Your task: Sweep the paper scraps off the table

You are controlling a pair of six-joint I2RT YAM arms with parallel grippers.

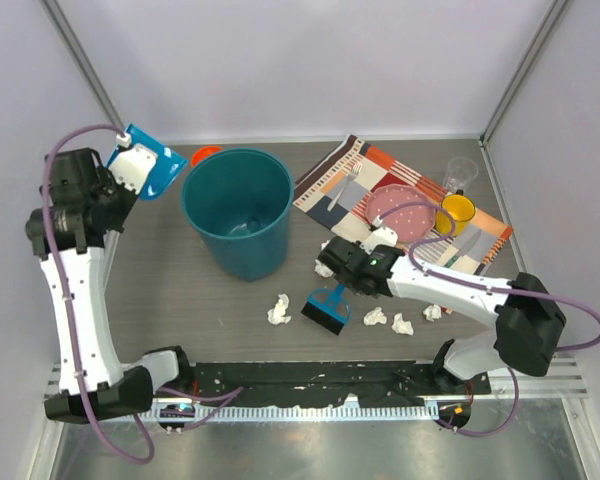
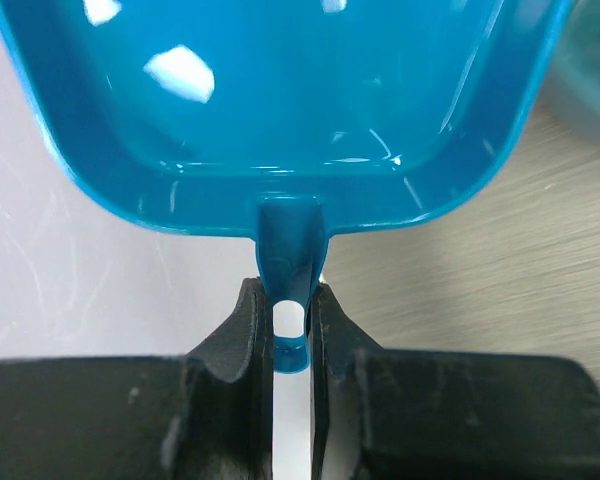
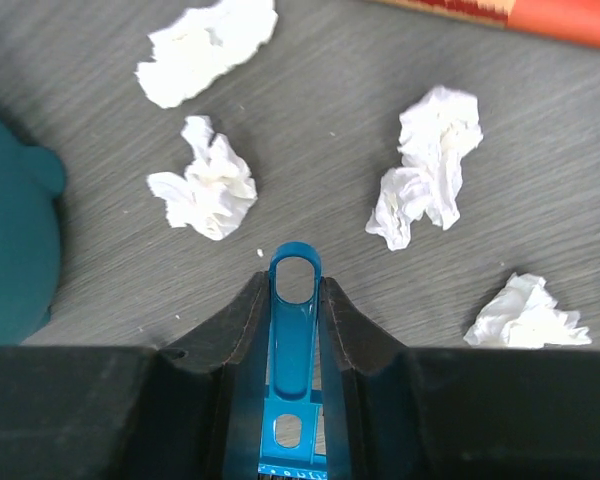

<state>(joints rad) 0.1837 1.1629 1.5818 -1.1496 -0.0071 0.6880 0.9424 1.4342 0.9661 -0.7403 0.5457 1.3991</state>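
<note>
My left gripper (image 1: 132,165) (image 2: 290,300) is shut on the handle of the blue dustpan (image 1: 156,170) (image 2: 280,100), held up at the back left beside the wall. My right gripper (image 1: 338,283) (image 3: 294,290) is shut on the handle of a small blue brush (image 1: 327,308) (image 3: 294,330), bristles down on the table (image 1: 170,290). Crumpled white paper scraps lie round the brush: one to its left (image 1: 279,310), three to its right (image 1: 375,316) (image 1: 402,324) (image 1: 432,312). The right wrist view shows several scraps (image 3: 205,190) (image 3: 427,165) (image 3: 528,315) (image 3: 208,45) ahead of the fingers.
A tall teal bin (image 1: 238,210) stands left of centre, its side showing in the right wrist view (image 3: 15,230). A striped orange placemat (image 1: 330,180) at the back right bears a pink plate (image 1: 400,212), a yellow cup (image 1: 457,212), a glass (image 1: 460,175) and cutlery. Pale walls enclose the table.
</note>
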